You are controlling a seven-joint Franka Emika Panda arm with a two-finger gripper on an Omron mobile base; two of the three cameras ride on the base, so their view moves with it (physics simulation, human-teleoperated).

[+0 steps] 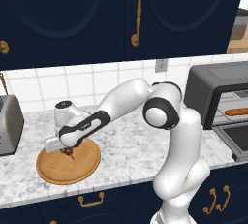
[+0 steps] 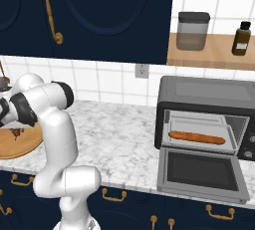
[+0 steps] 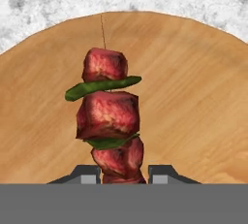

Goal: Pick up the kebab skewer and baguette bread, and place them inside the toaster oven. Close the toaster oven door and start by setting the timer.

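**Gripper pinches the kebab**

The gripper (image 3: 124, 172) is squeezed shut on the kebab skewer (image 3: 109, 116), which lies on the round wooden board (image 1: 68, 162). The baguette bread (image 2: 196, 137) sits inside the toaster oven (image 2: 206, 94), whose toaster oven door (image 2: 201, 173) hangs open.

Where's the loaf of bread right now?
The baguette bread lies on the tray inside the open toaster oven, at the right end of the counter, above the lowered toaster oven door.

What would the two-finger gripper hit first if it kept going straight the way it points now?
Judging by the hand view, the gripper, shut on the kebab skewer of red meat chunks, points down at the round wooden board. It would probably meet the board first, though the gap is unclear.
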